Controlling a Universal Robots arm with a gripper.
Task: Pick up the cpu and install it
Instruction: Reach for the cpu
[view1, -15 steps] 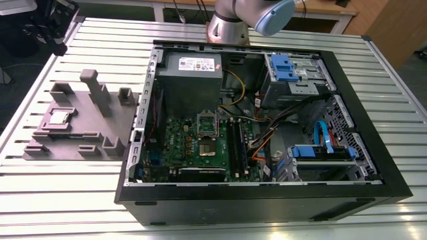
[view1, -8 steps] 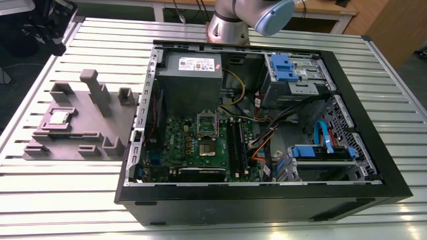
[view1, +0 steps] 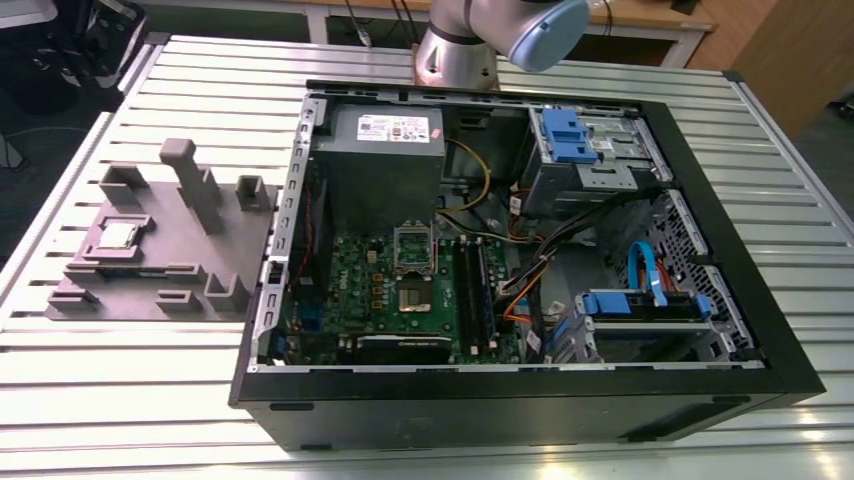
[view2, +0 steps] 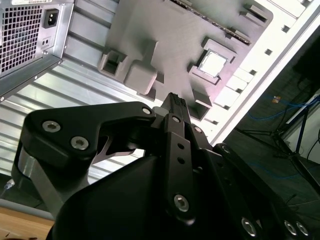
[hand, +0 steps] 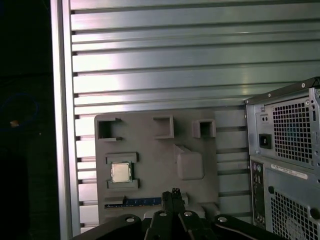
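The cpu (view1: 118, 236) is a small silvery square chip lying flat in a recess of the grey moulded tray (view1: 160, 270), at the exterior view's left on the slatted table. In both wrist views I look down on the tray (hand: 155, 150) from high above. The cpu (hand: 120, 172) (view2: 212, 64) lies well clear of my gripper (hand: 174, 192) (view2: 175, 98). The gripper's thin black fingers stand together, shut, with nothing between them. The open motherboard socket (view1: 412, 297) sits inside the computer case, its metal frame (view1: 414, 245) swung up.
The open black computer case (view1: 534, 260) holds a grey power supply box (view1: 384, 150), cables and blue drive brackets (view1: 641, 305). Its rear panel (hand: 287, 165) stands close to the tray. Tall posts (view1: 187, 180) rise from the tray. The table edge (hand: 62, 125) runs beside the tray.
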